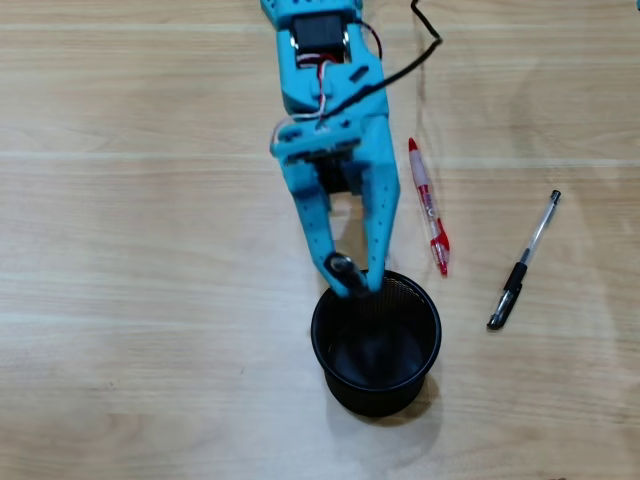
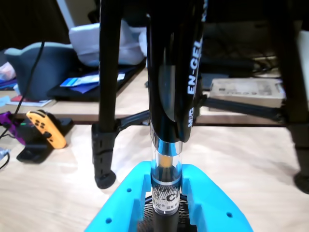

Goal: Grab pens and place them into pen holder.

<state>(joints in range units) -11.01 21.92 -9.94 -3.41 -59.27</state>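
- Pen (image 2: 166, 145): a black gel pen stands upright, pinched between the blue fingers of the claw (image 1: 353, 281), which is closed tight on its barrel.
- The claw hangs at the near rim of the black mesh cup (image 1: 376, 345) in the overhead view.
- Step in hand: the drop; I judge the pen needs centring over the cup, then release.
- Two more pens lie on the desk (image 1: 130, 300): a red one (image 1: 428, 205), a black one (image 1: 524, 262).

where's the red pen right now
In the overhead view the red pen lies on the table, right of the gripper and above-right of the black pen holder, with a black pen farther right.
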